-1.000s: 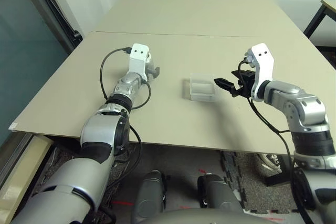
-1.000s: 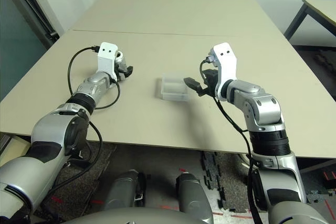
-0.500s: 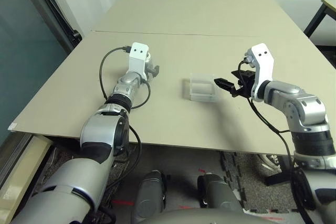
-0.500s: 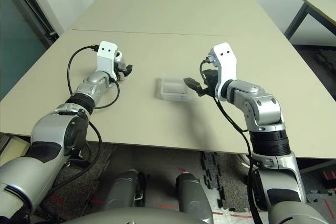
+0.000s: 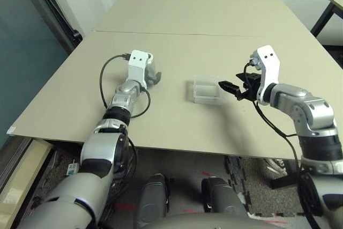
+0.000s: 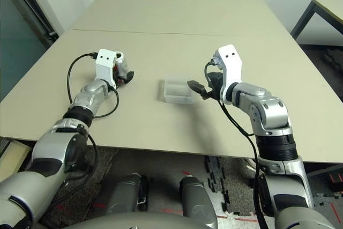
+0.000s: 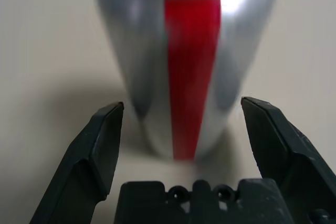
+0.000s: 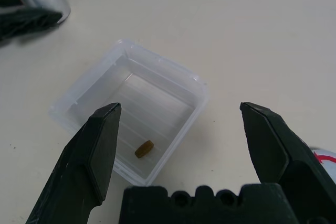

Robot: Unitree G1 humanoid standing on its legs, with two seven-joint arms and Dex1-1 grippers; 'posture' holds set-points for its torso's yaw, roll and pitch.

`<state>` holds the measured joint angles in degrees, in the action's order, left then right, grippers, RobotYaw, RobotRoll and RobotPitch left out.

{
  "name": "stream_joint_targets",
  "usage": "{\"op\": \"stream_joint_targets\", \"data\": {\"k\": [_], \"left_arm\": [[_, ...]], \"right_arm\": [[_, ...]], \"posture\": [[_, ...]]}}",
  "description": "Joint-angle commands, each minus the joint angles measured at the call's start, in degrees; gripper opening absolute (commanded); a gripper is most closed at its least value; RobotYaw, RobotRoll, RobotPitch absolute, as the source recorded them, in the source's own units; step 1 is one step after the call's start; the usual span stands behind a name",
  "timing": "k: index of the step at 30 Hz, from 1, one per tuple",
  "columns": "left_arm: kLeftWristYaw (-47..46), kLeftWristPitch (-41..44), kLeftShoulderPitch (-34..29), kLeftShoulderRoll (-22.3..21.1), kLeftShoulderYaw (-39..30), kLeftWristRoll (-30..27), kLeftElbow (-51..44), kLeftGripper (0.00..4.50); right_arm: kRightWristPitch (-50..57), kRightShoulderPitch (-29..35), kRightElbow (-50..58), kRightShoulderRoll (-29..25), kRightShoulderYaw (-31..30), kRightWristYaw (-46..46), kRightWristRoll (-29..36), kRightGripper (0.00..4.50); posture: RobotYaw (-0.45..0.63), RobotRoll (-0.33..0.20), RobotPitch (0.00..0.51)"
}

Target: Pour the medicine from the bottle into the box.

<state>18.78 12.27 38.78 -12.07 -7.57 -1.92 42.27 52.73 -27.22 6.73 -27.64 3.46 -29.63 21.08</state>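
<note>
The silver bottle [image 7: 184, 51] with a red stripe stands on the table, left of the middle. My left gripper [image 7: 184, 124] is open, one finger on each side of the bottle, with gaps on both sides. From above, the bottle [image 6: 121, 67] peeks out beside the white wrist housing. The clear box [image 5: 206, 90] lies in the middle of the table. A small brown pill of medicine [image 8: 143, 148] lies in the box [image 8: 173, 90]. My right gripper [image 5: 228, 87] hovers open just right of the box, holding nothing.
A seam [image 5: 214, 36] crosses the tan table behind both arms. The table's front edge [image 5: 177, 151] is close to me. A black cable [image 5: 104, 81] loops off the left wrist. A white rounded thing with a red line [image 8: 325, 158] lies near my right gripper.
My left gripper has drawn back a little toward me, away from the bottle. The right arm and the box have not moved.
</note>
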Motion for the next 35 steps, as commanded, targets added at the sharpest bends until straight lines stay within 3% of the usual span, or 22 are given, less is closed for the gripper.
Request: {"op": "stream_joint_targets", "data": {"k": [1,7,11,15,19,23,30,35], "left_arm": [[-0.05,8.92,-6.96,0.55,1.38,-1.75,-15.95,4.48],[-1.07,26.76,-20.99,2.22,2.02,-7.00,-47.07,4.48],[-1.02,36.04,-27.24,0.96,0.05,-11.51,-64.56,4.48],[-0.64,40.23,-29.11,-3.00,-7.36,-15.39,-69.59,4.48],[-0.28,34.23,-22.77,-10.38,-17.10,-16.69,-55.50,4.48],[1.13,24.59,-15.81,-16.21,-20.63,-16.03,-38.03,4.48],[1.70,4.61,-5.23,-21.96,-19.13,-11.97,-5.38,4.48],[1.43,-4.39,-0.46,-22.93,-18.26,-11.13,9.30,4.48]], "right_arm": [[1.48,0.95,1.72,-0.86,1.43,0.21,1.00,4.50],[4.06,3.67,6.62,-3.42,4.88,-0.31,3.42,4.50],[6.40,5.92,11.52,-4.63,11.32,0.61,6.88,4.50],[0.00,6.27,9.53,-2.41,18.81,5.97,5.56,4.50],[-10.95,5.57,0.30,-2.36,23.76,12.84,0.23,4.50],[-21.85,4.68,-11.20,-1.98,27.14,20.17,-4.31,4.50],[-38.68,3.42,-30.96,0.06,25.72,23.62,-8.05,4.50],[-45.01,2.87,-38.48,1.48,25.45,25.36,-8.45,4.50]], "posture": [[0.08,0.000,0.101],[0.11,0.000,0.111],[0.13,0.000,0.115],[0.14,0.000,0.113],[0.13,0.000,0.106],[0.12,0.000,0.090],[0.12,0.000,0.085],[0.11,0.000,0.096]]}}
